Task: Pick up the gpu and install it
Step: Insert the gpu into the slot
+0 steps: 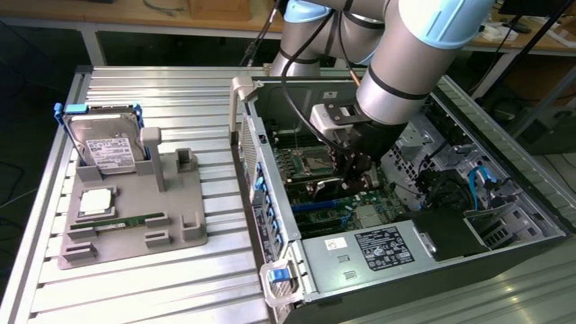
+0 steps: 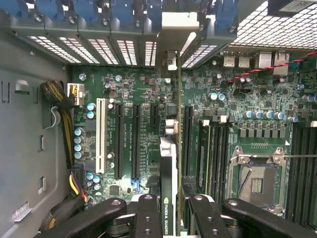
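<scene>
Your gripper [image 2: 171, 214] has two fingers [image 2: 148, 218] pinched on the one gpu [image 2: 168, 161], edge-on above the motherboard [image 2: 247, 99] slots; its label reads NVIDIA QUADRO. One hard drive [image 1: 106, 145] stands outside the case [image 1: 255, 158].

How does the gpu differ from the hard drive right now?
Place: the gpu is inside the computer case, above the motherboard; the hard drive is outside it, at the exterior view's left.
Support: the gpu is clamped by the gripper; the hard drive stands free in the gray holder.
Look: the gpu is a thin card; the hard drive is silver with a white label.
Shared: both stand on edge.
</scene>
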Controlling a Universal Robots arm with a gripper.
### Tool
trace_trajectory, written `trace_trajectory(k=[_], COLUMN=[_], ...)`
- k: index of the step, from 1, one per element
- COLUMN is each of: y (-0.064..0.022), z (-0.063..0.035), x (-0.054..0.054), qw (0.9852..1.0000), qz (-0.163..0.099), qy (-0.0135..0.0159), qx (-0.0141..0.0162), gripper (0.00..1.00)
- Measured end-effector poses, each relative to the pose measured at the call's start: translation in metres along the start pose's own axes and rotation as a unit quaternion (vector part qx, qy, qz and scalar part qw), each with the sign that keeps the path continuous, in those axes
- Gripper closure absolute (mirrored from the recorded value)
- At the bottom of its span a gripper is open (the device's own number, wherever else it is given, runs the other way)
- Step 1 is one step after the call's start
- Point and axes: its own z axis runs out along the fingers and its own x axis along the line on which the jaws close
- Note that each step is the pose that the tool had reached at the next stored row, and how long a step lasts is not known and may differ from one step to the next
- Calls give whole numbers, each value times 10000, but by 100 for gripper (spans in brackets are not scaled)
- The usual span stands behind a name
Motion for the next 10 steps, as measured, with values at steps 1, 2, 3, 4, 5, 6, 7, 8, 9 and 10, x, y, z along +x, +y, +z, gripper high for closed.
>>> trace_trajectory(k=[1,2,3,4,5,6,7,8,9,10], y=[0,-1,-1,1,20,46,63,79,85,86], z=[1,1,2,2,3,4,5,6,7,6], x=[-6,-11,-14,-14,-15,-16,-17,-18,-18,-18], qw=[10000,10000,10000,10000,10000,10000,10000,10000,10000,10000], qz=[0,-1,-1,-1,0,-1,-1,-1,-2,-2], qy=[0,0,0,0,-8,-16,-19,-22,-24,-24], qx=[0,0,0,0,0,1,2,4,4,3], gripper=[73,73,73,73,73,73,73,73,73,73])
